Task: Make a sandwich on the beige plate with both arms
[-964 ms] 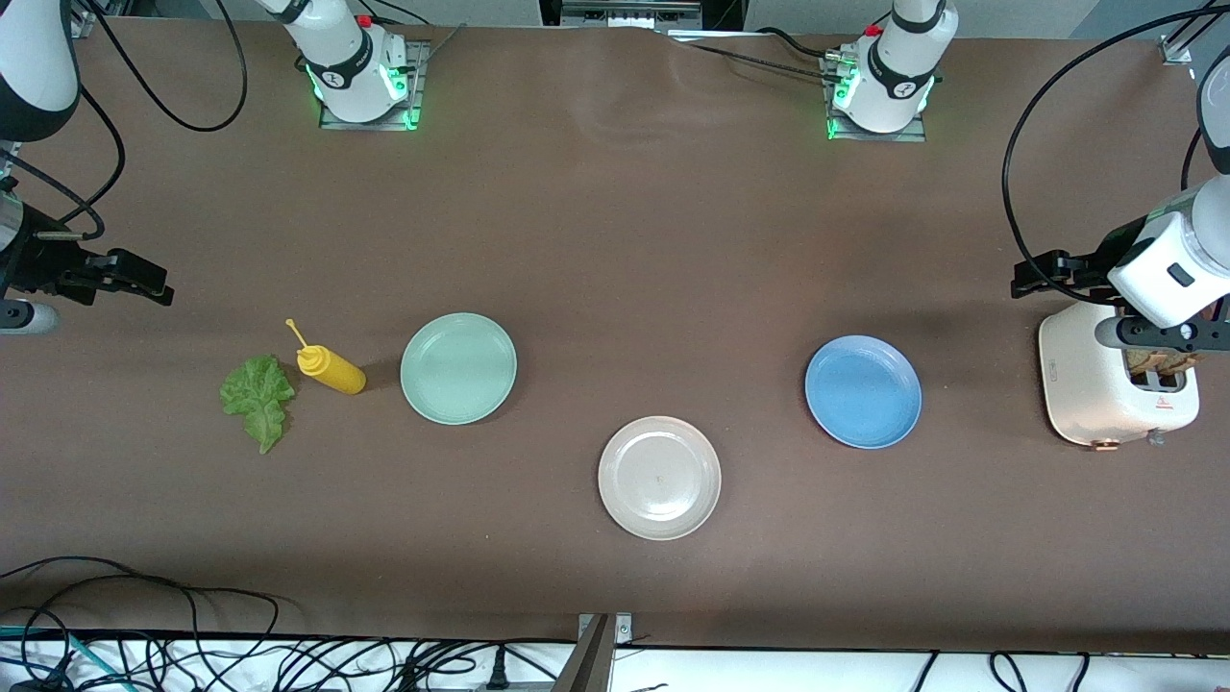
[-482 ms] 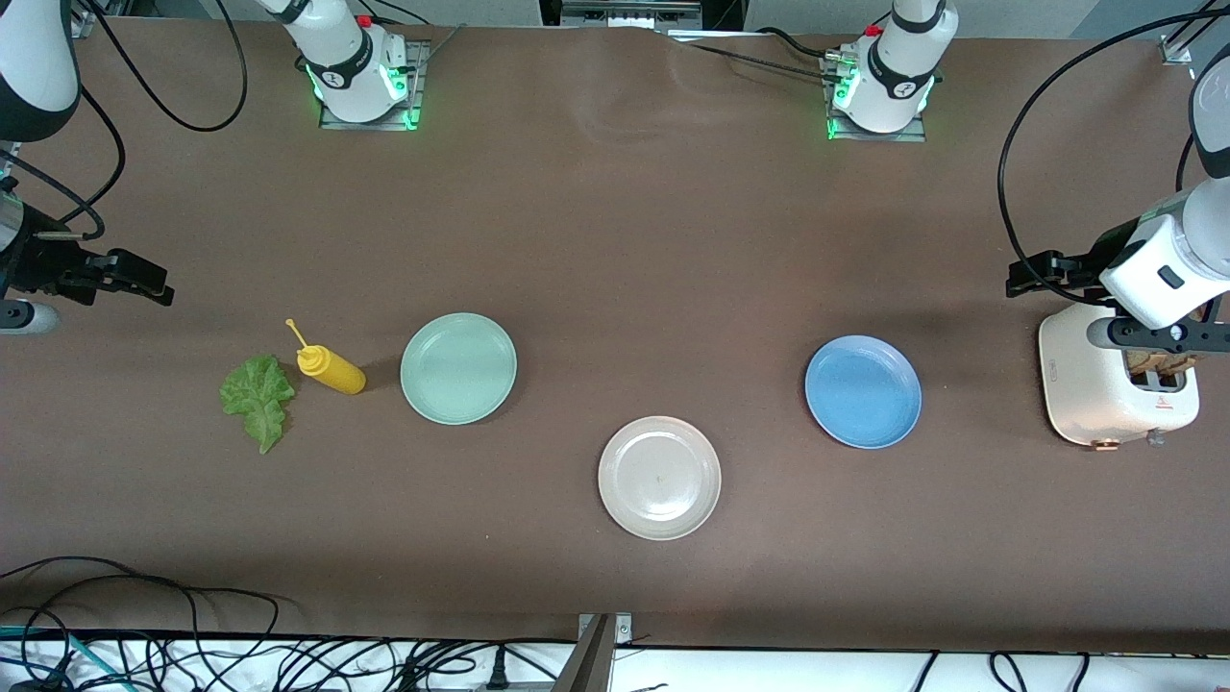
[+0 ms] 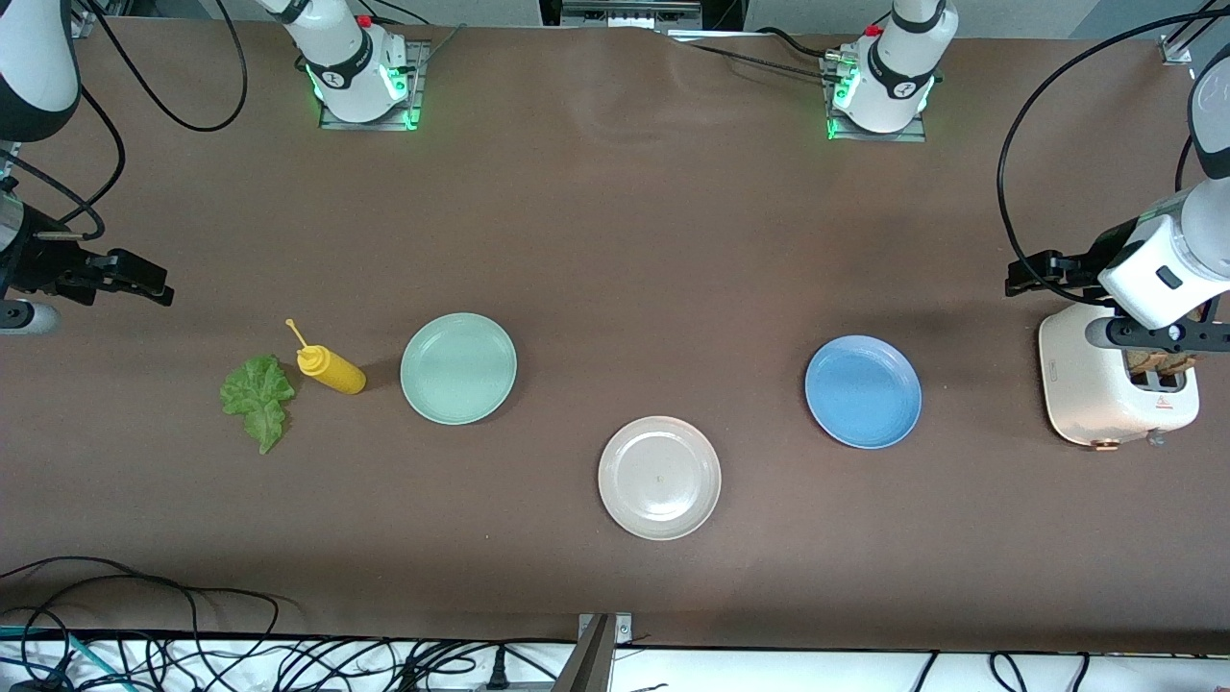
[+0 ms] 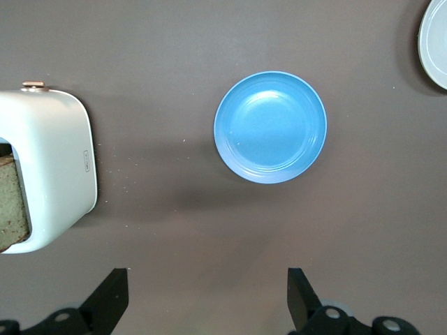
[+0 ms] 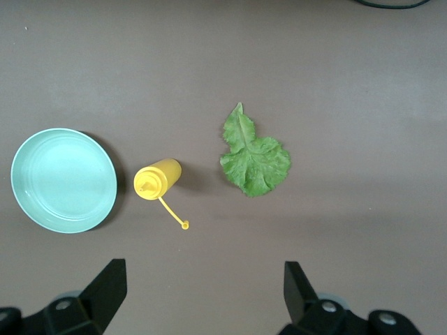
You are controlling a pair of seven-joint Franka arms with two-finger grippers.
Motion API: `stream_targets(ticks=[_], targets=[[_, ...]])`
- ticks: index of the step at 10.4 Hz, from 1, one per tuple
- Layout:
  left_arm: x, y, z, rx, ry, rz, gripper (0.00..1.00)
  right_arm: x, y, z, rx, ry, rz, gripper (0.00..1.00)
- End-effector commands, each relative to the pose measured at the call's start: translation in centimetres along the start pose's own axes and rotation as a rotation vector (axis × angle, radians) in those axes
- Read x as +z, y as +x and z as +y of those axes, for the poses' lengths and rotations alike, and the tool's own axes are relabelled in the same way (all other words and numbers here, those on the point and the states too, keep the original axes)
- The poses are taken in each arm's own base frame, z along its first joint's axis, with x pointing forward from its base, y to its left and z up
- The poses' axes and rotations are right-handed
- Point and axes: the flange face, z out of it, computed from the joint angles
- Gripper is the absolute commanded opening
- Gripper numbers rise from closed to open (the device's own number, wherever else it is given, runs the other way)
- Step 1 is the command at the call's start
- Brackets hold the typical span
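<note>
The beige plate lies bare near the table's front middle; its rim also shows in the left wrist view. No sandwich is in view. A green lettuce leaf lies flat toward the right arm's end. Brown toast stands in the white toaster at the left arm's end. My left gripper hangs open over the table beside the toaster. My right gripper hangs open over the table near the lettuce, holding nothing.
A blue plate lies between the toaster and the beige plate. A mint-green plate and a yellow squeeze bottle standing upright sit beside the lettuce. Cables run along the front edge.
The left arm's hand has hardly moved, above the toaster. The right arm has not moved.
</note>
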Motion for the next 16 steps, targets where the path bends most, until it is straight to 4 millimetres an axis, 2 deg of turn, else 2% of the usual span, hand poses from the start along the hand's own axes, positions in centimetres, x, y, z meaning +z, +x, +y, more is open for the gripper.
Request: stream_targets(ticks=[1, 4, 5, 6, 8, 9, 11, 13, 16], targets=[[0.3, -0.2, 0.0, 0.016, -0.008, -0.012, 1.00, -0.1, -0.5, -0.1, 0.006, -0.008, 0.008, 1.00], [0.3, -0.1, -0.5, 0.009, -0.009, -0.012, 1.00, -0.1, -0.5, -0.1, 0.006, -0.008, 0.008, 1.00], [0.0, -0.2, -2.2, -0.015, -0.013, -0.004, 1.00, -0.1, -0.5, 0.0, 0.008, -0.008, 0.010, 1.00], [1.2, 0.3, -4.2, -0.035, -0.015, -0.026, 1.00, -0.1, -0.5, 0.0, 0.008, -0.008, 0.010, 1.00], [2.2, 0.6, -7.6, 0.017, 0.120, -0.062, 1.00, -0.1, -0.5, -0.1, 0.006, -0.008, 0.008, 1.00], [3.4, 1.2, -9.1, 0.042, 0.145, -0.083, 1.00, -0.1, -0.6, 0.0, 0.008, -0.008, 0.008, 1.00], [5.6, 1.9, -14.2, 0.039, 0.129, -0.086, 1.00, -0.1, -0.6, 0.1, 0.010, -0.008, 0.008, 1.00], [7.3, 1.6, -19.1, 0.019, 0.117, -0.084, 1.00, -0.1, -0.5, 0.1, 0.009, -0.008, 0.010, 1.00], [10.8, 2.1, -25.1, 0.042, 0.110, -0.059, 1.00, -0.1, -0.5, 0.1, 0.010, -0.008, 0.010, 1.00]])
